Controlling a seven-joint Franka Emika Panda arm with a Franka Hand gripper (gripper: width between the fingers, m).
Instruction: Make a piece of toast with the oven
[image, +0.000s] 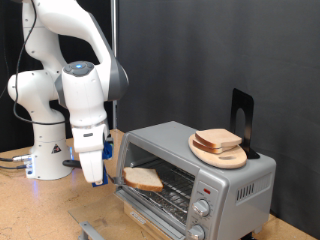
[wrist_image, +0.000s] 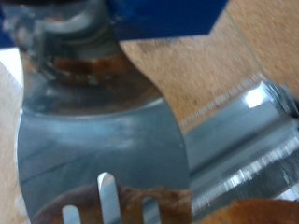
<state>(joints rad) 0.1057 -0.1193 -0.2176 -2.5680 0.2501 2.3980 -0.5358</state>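
The piece of toast (image: 144, 179), pale and square, lies on the oven (image: 200, 180) rack at centre frame. The gripper (image: 92, 166) apparently clasps a shiny slotted metal spatula (wrist_image: 98, 140).

Round wooden plate (image: 222, 155) with bread slice (image: 218, 140); metal spatula (wrist_image: 103, 140)

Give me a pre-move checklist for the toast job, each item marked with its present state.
1. Oven door open: ok.
2. Slice of bread on the wire rack, at the oven's mouth: ok.
3. Slice fully inside: not ok, it overhangs the front.
4. Spatula at the gripper: ok; grip itself: cannot tell.
5. Spare bread on the wooden plate atop the oven, out of the way: ok.
6. Knob setting: cannot tell.
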